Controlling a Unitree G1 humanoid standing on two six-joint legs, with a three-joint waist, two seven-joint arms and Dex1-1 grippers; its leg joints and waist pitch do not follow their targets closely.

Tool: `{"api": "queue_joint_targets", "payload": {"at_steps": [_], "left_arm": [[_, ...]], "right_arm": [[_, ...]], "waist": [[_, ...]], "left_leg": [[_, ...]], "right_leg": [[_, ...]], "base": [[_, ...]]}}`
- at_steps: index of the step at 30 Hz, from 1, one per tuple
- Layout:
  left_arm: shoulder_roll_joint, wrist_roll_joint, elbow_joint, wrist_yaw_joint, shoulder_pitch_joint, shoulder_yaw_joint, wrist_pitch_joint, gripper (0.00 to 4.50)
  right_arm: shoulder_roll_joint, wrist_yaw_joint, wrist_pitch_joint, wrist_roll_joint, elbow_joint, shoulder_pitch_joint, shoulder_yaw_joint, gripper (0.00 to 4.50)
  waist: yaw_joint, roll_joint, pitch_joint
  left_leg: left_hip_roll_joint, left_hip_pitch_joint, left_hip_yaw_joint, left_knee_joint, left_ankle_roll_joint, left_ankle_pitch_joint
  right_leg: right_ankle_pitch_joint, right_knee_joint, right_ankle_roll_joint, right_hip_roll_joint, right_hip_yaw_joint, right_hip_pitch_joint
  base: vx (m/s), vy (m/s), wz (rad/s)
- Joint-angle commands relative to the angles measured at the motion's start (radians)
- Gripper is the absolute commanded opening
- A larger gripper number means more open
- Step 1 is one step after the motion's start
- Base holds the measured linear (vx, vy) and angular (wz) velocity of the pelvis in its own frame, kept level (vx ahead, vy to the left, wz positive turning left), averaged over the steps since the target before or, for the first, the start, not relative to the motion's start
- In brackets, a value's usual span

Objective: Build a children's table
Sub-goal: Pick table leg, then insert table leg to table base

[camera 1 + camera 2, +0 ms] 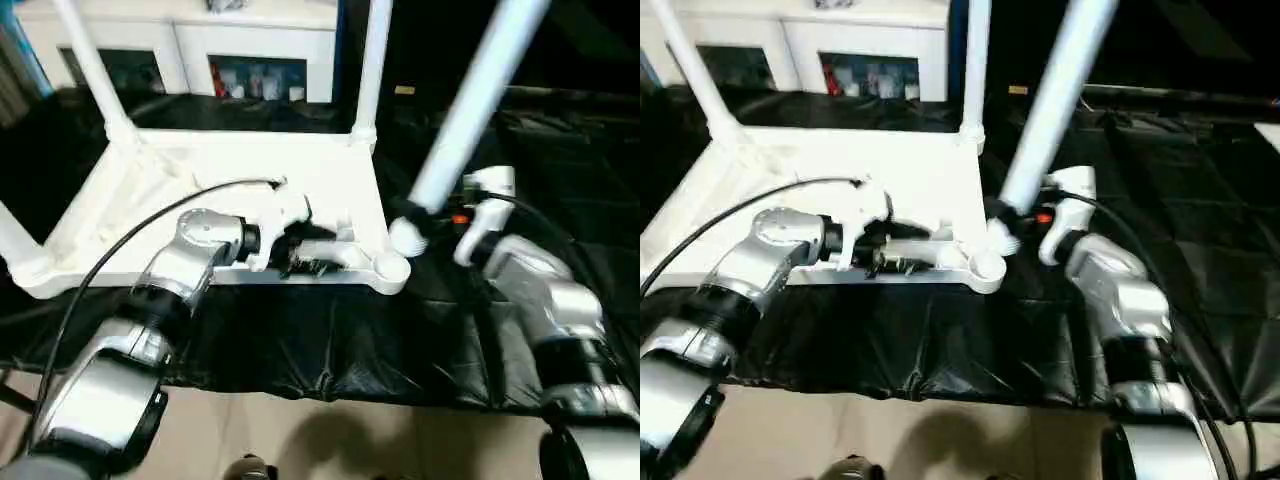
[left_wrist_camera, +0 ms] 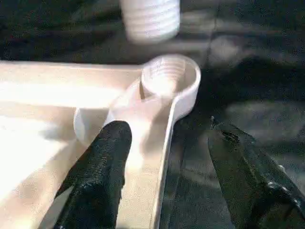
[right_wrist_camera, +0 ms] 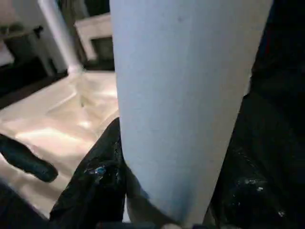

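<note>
Right gripper (image 1: 432, 222) clamps a white leg (image 1: 470, 110) just above the tabletop's (image 1: 250, 170) empty corner socket (image 2: 170, 78); left gripper (image 2: 167, 167), fingers apart, apparently straddles the rim.

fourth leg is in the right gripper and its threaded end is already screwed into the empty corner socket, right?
Not yet. The right gripper does hold the fourth leg, but the left wrist view shows its threaded end hanging above the empty corner socket, not screwed in.

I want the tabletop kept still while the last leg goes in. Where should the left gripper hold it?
Grip the tabletop's near rim wall beside the empty corner socket, coming from above. The upturned rim is a thin, straight wall, and the left gripper's open fingers already straddle it.
</note>
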Motion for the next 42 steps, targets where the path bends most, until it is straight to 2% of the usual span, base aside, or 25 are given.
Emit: {"api": "queue_joint_targets", "payload": {"at_steps": [1, 2, 3, 4, 5, 6, 8, 9, 10, 11, 12, 13, 15, 17, 19, 28, 30, 31, 33, 36, 38, 39, 40, 41, 42], "left_arm": [[-0.004, 0.026, 0.053, 0.000, -0.032, -0.010, -0.026, 2.61], [-0.006, 0.035, 0.077, 0.003, -0.042, -0.012, -0.038, 2.61], [-0.012, 0.049, 0.122, 0.006, -0.060, -0.013, -0.061, 2.55], [-0.017, 0.062, 0.157, 0.014, -0.075, -0.017, -0.075, 2.33], [-0.022, 0.076, 0.188, 0.022, -0.087, -0.019, -0.095, 2.21], [-0.026, 0.087, 0.212, 0.033, -0.098, -0.021, -0.106, 2.17], [-0.031, 0.096, 0.235, 0.041, -0.107, -0.021, -0.113, 2.17], [-0.034, 0.100, 0.250, 0.043, -0.112, -0.019, -0.117, 2.03], [-0.040, 0.103, 0.277, 0.043, -0.121, -0.013, -0.114, 1.85], [-0.044, 0.109, 0.299, 0.047, -0.126, -0.012, -0.112, 1.85], [-0.044, 0.110, 0.301, 0.048, -0.127, -0.013, -0.112, 1.79], [-0.047, 0.124, 0.321, 0.055, -0.129, -0.016, -0.116, 1.71], [-0.049, 0.134, 0.337, 0.060, -0.131, -0.015, -0.125, 1.44], [-0.055, 0.142, 0.363, 0.057, -0.135, -0.003, -0.129, 1.37], [-0.057, 0.149, 0.373, 0.064, -0.137, -0.002, -0.130, 1.25], [-0.064, 0.195, 0.402, 0.094, -0.135, -0.008, -0.144, 0.57], [-0.065, 0.201, 0.409, 0.085, -0.138, 0.002, -0.137, 0.54], [-0.064, 0.201, 0.411, 0.080, -0.138, 0.005, -0.133, 0.23], [-0.063, 0.206, 0.412, 0.075, -0.138, 0.006, -0.130, 0.16], [-0.051, 0.221, 0.415, 0.051, -0.130, 0.000, -0.114, 0.07], [-0.035, 0.231, 0.412, 0.037, -0.121, -0.009, -0.106, 0.00], [-0.026, 0.233, 0.409, 0.025, -0.115, -0.010, -0.105, 0.00], [-0.019, 0.231, 0.405, 0.017, -0.110, -0.007, -0.105, 0.00], [-0.015, 0.229, 0.403, 0.013, -0.107, -0.003, -0.105, 0.00], [-0.004, 0.220, 0.394, -0.003, -0.094, 0.009, -0.101, 0.00]], "right_arm": [[0.000, -0.016, -0.008, -0.002, -0.043, 0.013, -0.004, 1.89], [-0.003, -0.024, -0.014, -0.010, -0.044, 0.018, 0.002, 1.89], [-0.002, -0.034, -0.020, -0.018, -0.055, 0.032, 0.008, 1.89], [-0.004, -0.033, -0.010, -0.018, -0.072, 0.046, 0.014, 1.89], [-0.005, -0.029, -0.002, -0.018, -0.089, 0.057, 0.019, 1.89], [-0.008, -0.022, -0.005, -0.024, -0.106, 0.069, 0.027, 1.89], [-0.011, -0.016, -0.006, -0.026, -0.120, 0.079, 0.031, 1.89], [-0.010, -0.016, 0.000, -0.022, -0.130, 0.086, 0.030, 1.89], [-0.009, -0.024, 0.013, -0.016, -0.150, 0.099, 0.027, 1.89], [-0.008, -0.033, 0.033, -0.009, -0.169, 0.111, 0.024, 1.89], [-0.008, -0.033, 0.034, -0.008, -0.171, 0.112, 0.023, 1.89], [-0.011, -0.039, 0.050, -0.003, -0.189, 0.124, 0.025, 1.89], [-0.012, -0.042, 0.058, -0.001, -0.201, 0.131, 0.027, 1.89], [-0.016, -0.048, 0.070, 0.002, -0.220, 0.141, 0.028, 1.89], [-0.019, -0.050, 0.073, 0.002, -0.224, 0.144, 0.027, 1.89], [-0.022, -0.060, 0.098, 0.003, -0.256, 0.153, 0.031, 1.89], [-0.025, -0.059, 0.102, 0.003, -0.258, 0.151, 0.034, 1.89], [-0.026, -0.057, 0.102, 0.004, -0.258, 0.151, 0.035, 1.89], [-0.027, -0.053, 0.104, 0.003, -0.256, 0.148, 0.037, 1.89], [-0.030, -0.041, 0.103, -0.001, -0.245, 0.132, 0.047, 1.89], [-0.031, -0.027, 0.101, -0.003, -0.230, 0.113, 0.058, 1.89], [-0.033, -0.011, 0.104, -0.002, -0.227, 0.104, 0.068, 1.89], [-0.035, 0.003, 0.108, 0.001, -0.226, 0.099, 0.077, 1.89], [-0.036, 0.013, 0.111, 0.002, -0.225, 0.096, 0.083, 1.89], [-0.036, 0.034, 0.120, 0.008, -0.229, 0.090, 0.098, 1.89]], "waist": [[-0.002, 0.006, -0.092], [-0.004, 0.006, -0.092], [-0.006, 0.021, -0.091], [-0.007, 0.026, -0.093], [-0.009, 0.024, -0.092], [-0.008, 0.031, -0.095], [-0.009, 0.026, -0.096], [-0.011, 0.029, -0.095], [-0.010, 0.042, -0.097], [-0.011, 0.047, -0.097], [-0.012, 0.043, -0.097], [-0.013, 0.050, -0.097], [-0.016, 0.046, -0.097], [-0.022, 0.053, -0.096], [-0.030, 0.055, -0.096], [-0.055, 0.059, -0.094], [-0.058, 0.060, -0.095], [-0.060, 0.060, -0.095], [-0.060, 0.062, -0.095], [-0.061, 0.054, -0.097], [-0.063, 0.055, -0.098], [-0.066, 0.045, -0.098], [-0.067, 0.051, -0.098], [-0.070, 0.051, -0.097], [-0.072, 0.037, -0.096]], "left_leg": [[0.029, 0.012, -0.022, -0.060, 0.016, -0.176], [0.028, 0.012, -0.019, -0.058, 0.024, -0.171], [0.026, 0.012, -0.020, -0.057, 0.026, -0.171], [0.026, 0.014, -0.021, -0.057, 0.026, -0.178], [0.025, 0.014, -0.019, -0.057, 0.030, -0.182], [0.024, 0.013, -0.022, -0.056, 0.032, -0.179], [0.023, 0.009, -0.021, -0.054, 0.047, -0.165], [0.019, 0.006, -0.019, -0.052, 0.057, -0.156], [0.019, 0.007, -0.020, -0.050, 0.062, -0.148], [0.021, 0.009, -0.021, -0.049, 0.066, -0.148], [0.021, 0.008, -0.021, -0.051, 0.069, -0.149], [0.022, 0.008, -0.023, -0.051, 0.069, -0.150], [0.020, 0.007, -0.022, -0.051, 0.073, -0.155], [0.018, 0.007, -0.021, -0.051, 0.074, -0.161], [0.018, 0.007, -0.023, -0.052, 0.074, -0.169], [0.019, 0.008, -0.029, -0.056, 0.075, -0.198], [0.022, 0.010, -0.031, -0.057, 0.080, -0.197], [0.023, 0.008, -0.032, -0.057, 0.083, -0.194], [0.023, 0.008, -0.033, -0.057, 0.084, -0.191], [0.025, 0.003, -0.034, -0.057, 0.093, -0.164], [0.025, 0.001, -0.035, -0.056, 0.101, -0.150], [0.025, -0.001, -0.034, -0.055, 0.107, -0.144], [0.024, -0.001, -0.034, -0.055, 0.111, -0.136], [0.023, -0.002, -0.033, -0.054, 0.114, -0.137], [0.023, -0.001, -0.031, -0.055, 0.118, -0.140]], "right_leg": [[-0.207, -0.070, -0.171, -0.068, 0.050, 0.075], [-0.212, -0.073, -0.172, -0.065, 0.049, 0.073], [-0.223, -0.077, -0.169, -0.063, 0.048, 0.070], [-0.226, -0.077, -0.167, -0.062, 0.047, 0.071], [-0.228, -0.083, -0.162, -0.058, 0.046, 0.071], [-0.220, -0.078, -0.159, -0.059, 0.045, 0.074], [-0.206, -0.079, -0.161, -0.059, 0.045, 0.076], [-0.210, -0.082, -0.158, -0.057, 0.043, 0.076], [-0.220, -0.081, -0.157, -0.058, 0.042, 0.074], [-0.225, -0.083, -0.154, -0.057, 0.041, 0.072], [-0.224, -0.086, -0.151, -0.055, 0.041, 0.073], [-0.224, -0.083, -0.153, -0.056, 0.040, 0.073], [-0.237, -0.087, -0.148, -0.054, 0.038, 0.074], [-0.265, -0.093, -0.137, -0.055, 0.036, 0.074], [-0.279, -0.095, -0.137, -0.055, 0.034, 0.073], [-0.298, -0.103, -0.141, -0.057, 0.026, 0.077], [-0.290, -0.105, -0.145, -0.058, 0.025, 0.078], [-0.283, -0.103, -0.148, -0.060, 0.024, 0.079], [-0.275, -0.102, -0.150, -0.060, 0.024, 0.080], [-0.244, -0.097, -0.158, -0.064, 0.024, 0.084], [-0.222, -0.093, -0.167, -0.065, 0.025, 0.085], [-0.215, -0.092, -0.169, -0.065, 0.025, 0.086], [-0.213, -0.090, -0.173, -0.067, 0.024, 0.086], [-0.216, -0.091, -0.173, -0.065, 0.024, 0.086], [-0.226, -0.094, -0.172, -0.064, 0.023, 0.086]], "base": [[0.000, 0.000, 0.00], [0.000, 0.000, 0.00], [0.000, 0.000, 0.00], [0.000, 0.000, 0.00], [0.000, 0.000, 0.00], [0.000, 0.000, 0.00], [0.000, 0.000, 0.00], [0.000, 0.000, 0.00], [0.000, 0.000, 0.00], [0.000, 0.000, 0.00], [0.000, 0.000, 0.00], [0.000, 0.000, 0.00], [0.000, 0.000, 0.00], [0.000, 0.000, 0.00], [0.000, 0.000, 0.00], [0.000, 0.000, 0.00], [0.000, 0.000, 0.00], [0.000, 0.000, 0.00], [0.000, 0.000, 0.00], [0.000, 0.000, 0.00], [0.000, 0.000, 0.00], [0.000, 0.000, 0.00], [0.000, 0.000, 0.00], [0.000, 0.000, 0.00], [0.000, 0.000, 0.00]]}}
